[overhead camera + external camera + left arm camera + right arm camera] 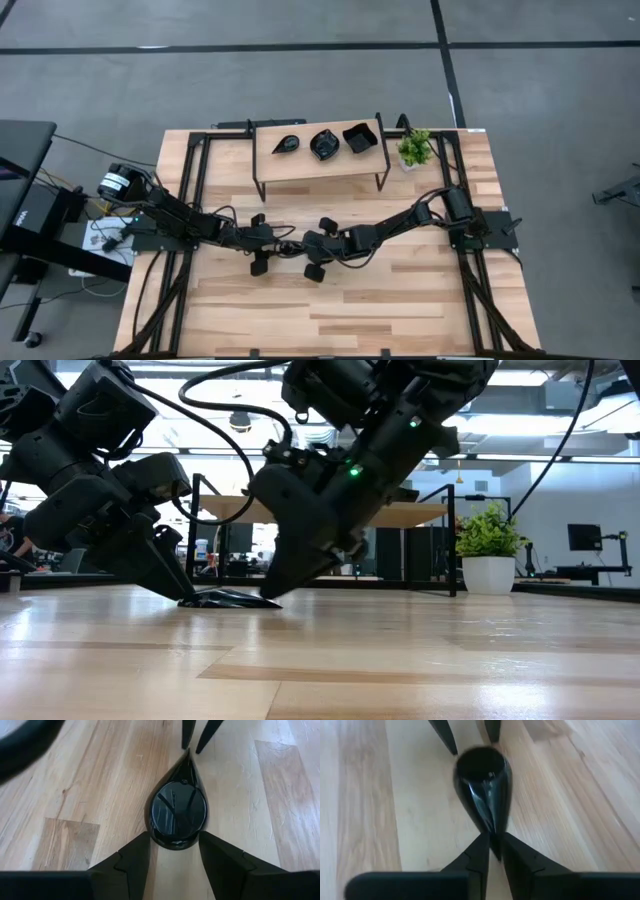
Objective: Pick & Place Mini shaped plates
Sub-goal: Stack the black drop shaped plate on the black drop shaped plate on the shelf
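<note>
A glossy black teardrop plate (177,812) lies flat on the wooden table, between my two grippers at the table's middle (295,243). My left gripper (174,837) is closed around its round end. My right gripper (494,845) is closing at its pointed tip. In the low view the plate (225,598) rests on the table between the two slanting grippers. Three more black plates, a teardrop (287,145), a scalloped round one (324,144) and a square one (358,137), sit on a raised shelf at the back. My left gripper has its two fingers on opposite sides of the plate's round end (152,832), the plate between them. The fingers (135,857) come slanting down from the table's left. The plate lies flat on the table. My right gripper is still closing its two fingers at the plate's pointed tip (493,832). It comes slanting down from the table's right, its fingers in line with the plate's length. The plate rests on the table.
The raised wooden shelf (320,160) on thin black legs stands at the table's far side. A small green potted plant (415,148) stands to its right. A black frame runs along the table's left and right sides. Bare wood lies toward the near edge.
</note>
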Robot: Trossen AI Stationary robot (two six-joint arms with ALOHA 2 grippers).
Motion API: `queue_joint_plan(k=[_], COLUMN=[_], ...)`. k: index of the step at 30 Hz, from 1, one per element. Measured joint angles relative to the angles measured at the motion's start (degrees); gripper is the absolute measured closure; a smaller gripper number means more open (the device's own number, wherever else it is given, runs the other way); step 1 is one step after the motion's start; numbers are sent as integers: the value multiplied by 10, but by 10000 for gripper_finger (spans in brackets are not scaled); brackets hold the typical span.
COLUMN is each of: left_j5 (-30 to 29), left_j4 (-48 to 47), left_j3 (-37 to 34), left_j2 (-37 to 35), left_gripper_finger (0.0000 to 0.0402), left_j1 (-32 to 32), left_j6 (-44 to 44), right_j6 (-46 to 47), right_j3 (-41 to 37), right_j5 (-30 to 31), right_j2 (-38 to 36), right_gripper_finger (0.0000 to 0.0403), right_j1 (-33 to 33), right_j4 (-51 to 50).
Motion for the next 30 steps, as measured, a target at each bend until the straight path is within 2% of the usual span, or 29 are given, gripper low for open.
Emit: queue_joint_plan(k=[7,11,20,30], left_j5=[0,-1,-2,0], left_j4=[1,6,11,17], left_j3=[0,0,0,1], left_j2=[0,0,0,0], left_gripper_finger=[230,230,230,230], left_j1=[0,0,0,0], left_j6=[1,1,-1,0], right_j6=[27,40,72,62], right_j3=[1,1,2,3], right_j5=[2,2,-2,-18], right_j2=[-36,-37,20,29], right_gripper_finger=[394,401,400,401], right_j1=[4,3,11,9], right_j4=[-106,-122,-60,49])
